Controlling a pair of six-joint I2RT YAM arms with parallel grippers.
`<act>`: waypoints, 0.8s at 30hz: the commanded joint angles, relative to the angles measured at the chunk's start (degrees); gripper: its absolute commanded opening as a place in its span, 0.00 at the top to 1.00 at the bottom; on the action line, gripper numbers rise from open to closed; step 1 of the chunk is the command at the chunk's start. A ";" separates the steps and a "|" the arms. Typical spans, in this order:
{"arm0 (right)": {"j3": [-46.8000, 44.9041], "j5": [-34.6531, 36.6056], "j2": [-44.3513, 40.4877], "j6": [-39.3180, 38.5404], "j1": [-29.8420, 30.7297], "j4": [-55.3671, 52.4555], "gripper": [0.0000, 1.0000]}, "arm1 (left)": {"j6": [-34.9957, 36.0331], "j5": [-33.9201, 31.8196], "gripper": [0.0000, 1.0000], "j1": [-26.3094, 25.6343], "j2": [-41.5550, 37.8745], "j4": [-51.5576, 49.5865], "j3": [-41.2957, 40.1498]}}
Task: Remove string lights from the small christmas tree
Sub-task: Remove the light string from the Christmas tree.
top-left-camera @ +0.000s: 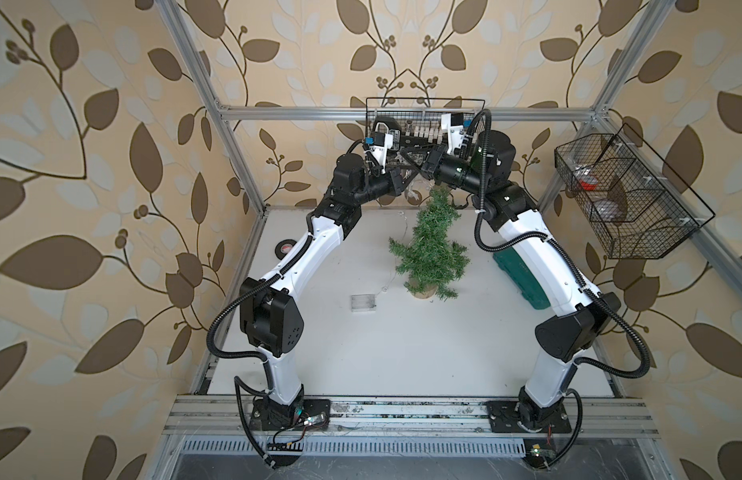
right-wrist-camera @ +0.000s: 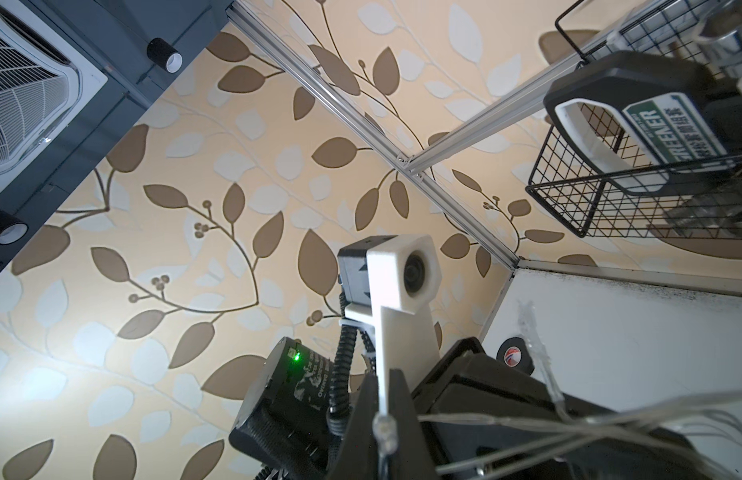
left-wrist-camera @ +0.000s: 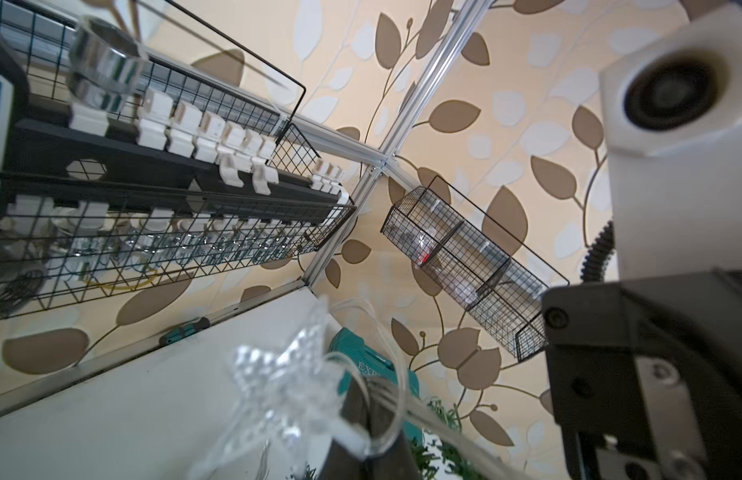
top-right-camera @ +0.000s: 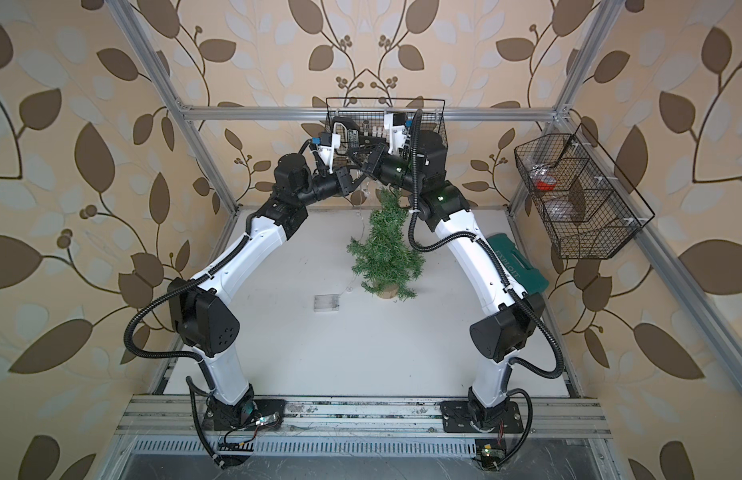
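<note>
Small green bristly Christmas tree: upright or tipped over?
Upright. In both top views the small green bristly Christmas tree stands on its round tan wooden base, resting on the white table.

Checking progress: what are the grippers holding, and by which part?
Left gripper and right gripper each seem to pinch the string lights by wire strands above the tree.

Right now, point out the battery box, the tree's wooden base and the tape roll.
battery box (top-left-camera: 363, 302): top view, middle of its clear top.
wooden base (top-left-camera: 422, 294): top view, tan front edge under the branches.
tape roll (top-left-camera: 285, 249): top view, its centre label.
</note>
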 commanded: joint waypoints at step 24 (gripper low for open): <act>-8.12 -2.29 -11.70 -1.35 -10.60 -3.90 0.41 | 3.62 -10.98 1.00 0.94 -1.85 -15.19 13.78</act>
